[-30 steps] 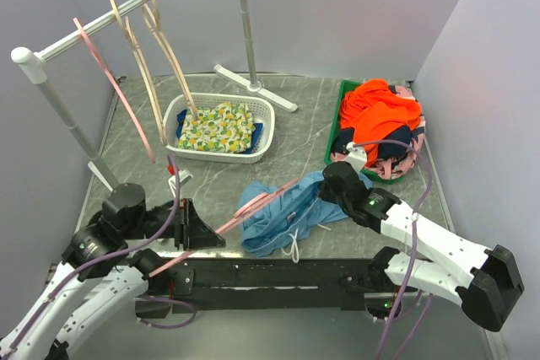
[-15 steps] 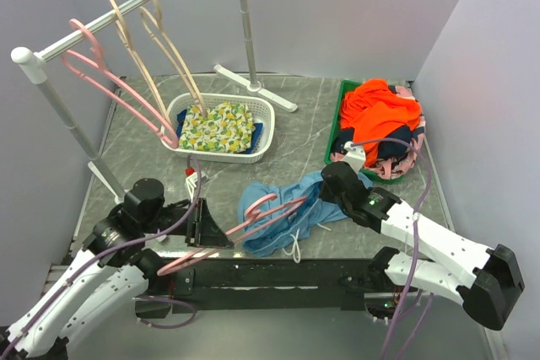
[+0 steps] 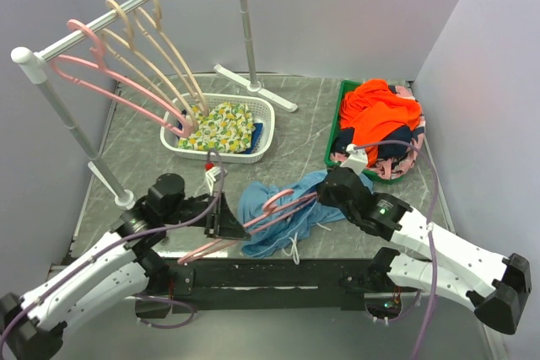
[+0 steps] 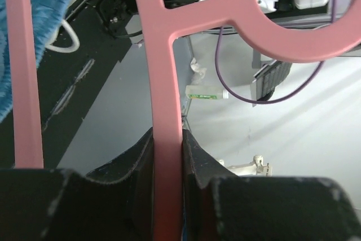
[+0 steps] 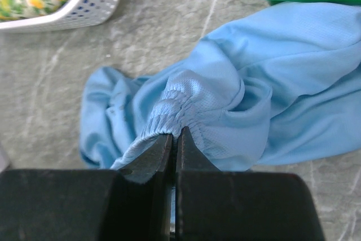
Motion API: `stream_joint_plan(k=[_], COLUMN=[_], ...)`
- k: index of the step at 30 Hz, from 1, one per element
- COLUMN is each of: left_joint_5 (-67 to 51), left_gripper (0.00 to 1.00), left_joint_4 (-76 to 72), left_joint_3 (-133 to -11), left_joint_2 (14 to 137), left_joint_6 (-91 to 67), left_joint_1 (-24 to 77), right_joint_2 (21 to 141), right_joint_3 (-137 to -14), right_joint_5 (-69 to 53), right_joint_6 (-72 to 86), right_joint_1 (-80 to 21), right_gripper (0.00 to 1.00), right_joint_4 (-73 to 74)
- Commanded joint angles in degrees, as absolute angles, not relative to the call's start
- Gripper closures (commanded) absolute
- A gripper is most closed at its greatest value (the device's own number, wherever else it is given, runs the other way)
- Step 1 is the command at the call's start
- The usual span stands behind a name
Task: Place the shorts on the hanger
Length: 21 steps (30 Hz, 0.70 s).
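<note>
The light blue shorts (image 3: pixel 274 238) lie crumpled on the bench close to its near edge, about midway along it, with the white drawstring trailing toward that edge. The right gripper (image 3: pixel 335 189) has its jaws pressed together on the gathered elastic waistband, a fold of which bulges up just beyond the fingertips in the right wrist view. The left gripper (image 3: pixel 226 218) is clamped on one slim bar of the salmon-pink hanger (image 3: pixel 198 251), below the point where the hook branches off. The hanger slants from the near-left part of the bench toward the right, its hook end over the blue cloth. A white basket (image 3: pixel 173 142) sits toward the far left and a green tray (image 3: pixel 340 115) at the far right corner.
</note>
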<state>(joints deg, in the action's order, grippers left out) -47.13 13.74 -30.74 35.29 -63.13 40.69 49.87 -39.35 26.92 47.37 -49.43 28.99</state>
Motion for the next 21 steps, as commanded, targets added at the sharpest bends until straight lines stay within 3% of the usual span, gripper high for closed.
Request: stream_joint_plan(k=[1,13,21], left_joint_5=[-44.39,-35.25,-29.98], left_gripper=[0.99,0.99,0.99], left_joint_4=[-2.26,-28.90,-38.40], left_joint_3=[-28.74,-23.47,-18.20], left_joint_2=[40.33,48.16,47.99], left_joint_6=[-62.67,-62.75,-63.63], left_joint_1=[43.15,45.52,48.08], right_joint_2=[45.97,41.84,44.99], right_joint_3=[-41.48,-42.54,-47.54], right_joint_5=[25.14,20.65,23.81], right_joint_6=[50.09,53.26,55.19], right_joint_1=[-50.19,-53.17,-62.73], right_gripper=[1.00,1.00,1.00], right_joint_4=[26.99,26.46,26.63])
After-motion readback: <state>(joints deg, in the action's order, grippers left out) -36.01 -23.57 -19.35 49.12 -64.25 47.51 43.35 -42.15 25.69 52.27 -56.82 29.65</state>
